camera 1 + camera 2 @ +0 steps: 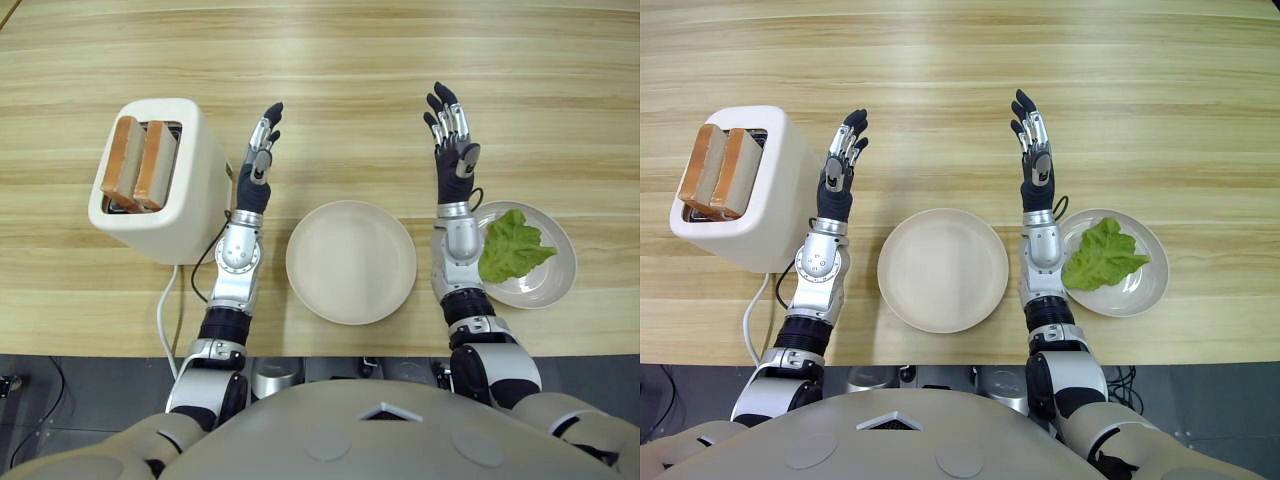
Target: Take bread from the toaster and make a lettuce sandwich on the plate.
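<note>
Wooden table [400,50], toaster [205,185] just beside left robot hand [259,165]

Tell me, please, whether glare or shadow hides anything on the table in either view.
Left eye view: even light, no glare on the empty plate or the toaster. Right eye view: likewise, the lettuce leaf and both bread slices show plainly.

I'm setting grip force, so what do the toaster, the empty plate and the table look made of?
Toaster: probably plastic or painted metal; cream shell, smooth and matt. Plate: likely ceramic or melamine; off-white with a soft sheen. Table: wood or wood-look laminate; pale striped grain runs across it.
</note>
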{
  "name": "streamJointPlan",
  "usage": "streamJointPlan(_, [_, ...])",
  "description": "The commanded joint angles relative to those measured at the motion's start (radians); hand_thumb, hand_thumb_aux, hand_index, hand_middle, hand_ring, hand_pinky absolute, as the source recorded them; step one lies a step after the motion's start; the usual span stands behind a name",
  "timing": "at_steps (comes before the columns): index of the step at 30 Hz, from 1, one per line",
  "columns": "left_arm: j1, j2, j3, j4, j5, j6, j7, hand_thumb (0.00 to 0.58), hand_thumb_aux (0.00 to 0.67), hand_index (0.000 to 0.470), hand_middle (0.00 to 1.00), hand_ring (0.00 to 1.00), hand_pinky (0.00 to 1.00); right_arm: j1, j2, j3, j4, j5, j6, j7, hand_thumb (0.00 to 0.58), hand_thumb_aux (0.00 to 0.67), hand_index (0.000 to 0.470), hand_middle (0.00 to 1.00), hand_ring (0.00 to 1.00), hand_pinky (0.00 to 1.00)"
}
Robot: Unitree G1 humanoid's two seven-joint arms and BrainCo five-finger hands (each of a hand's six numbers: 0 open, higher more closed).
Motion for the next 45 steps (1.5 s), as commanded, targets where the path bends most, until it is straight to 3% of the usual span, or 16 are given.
streamJointPlan(1, [0.047,0.085,0.072,-0.206,0.148,0.037,0.080,0.000,0.000,0.000,0.00,0.00,0.00,-0.010,0.011,0.008,0.015,-0.001,0.006,0.004,0.000,0.000,0.000,0.00,0.00,0.00])
streamJointPlan(8, [0.208,0.262,0.301,-0.716,0.303,0.310,0.032,0.000,0.000,0.000,0.00,0.00,0.00,-0.008,0.020,0.011,0.010,0.001,0.011,0.001,0.000,0.000,0.000,0.00,0.00,0.00])
streamJointPlan(12, [0.272,0.340,0.472,-0.757,0.346,0.429,0.041,0.000,0.000,0.000,0.00,0.00,0.00,-0.002,0.026,0.015,0.002,-0.001,0.013,0.004,0.000,0.000,0.000,0.00,0.00,0.00])
streamJointPlan(18, [0.367,0.400,0.604,-0.725,0.484,0.503,0.121,0.000,0.000,0.000,0.00,0.00,0.00,-0.006,0.025,0.012,0.011,0.001,0.012,0.004,0.000,0.000,0.000,0.00,0.00,0.00])
streamJointPlan(30, [0.411,0.432,0.460,-0.576,0.591,0.628,0.098,0.000,0.000,0.000,0.00,0.00,0.00,-0.010,0.019,0.008,0.017,-0.004,0.007,-0.001,0.000,0.000,0.000,0.00,0.00,0.00])
streamJointPlan(43, [0.389,0.435,0.403,-0.552,0.556,0.661,0.076,0.005,0.003,0.002,0.00,0.00,0.00,-0.006,0.012,0.003,0.012,-0.020,-0.003,-0.022,0.000,0.000,0.000,0.00,0.00,0.00])
streamJointPlan(44, [0.386,0.436,0.396,-0.555,0.553,0.660,0.071,0.009,0.005,0.004,0.00,0.00,0.00,-0.007,0.011,0.003,0.013,-0.025,-0.008,-0.028,0.000,0.000,0.000,0.00,0.00,0.00])
streamJointPlan(45, [0.382,0.440,0.390,-0.555,0.548,0.659,0.065,0.062,0.037,0.025,0.00,0.00,0.00,-0.007,0.010,0.002,0.012,-0.026,-0.012,-0.032,0.000,0.000,0.000,0.00,0.00,0.00])
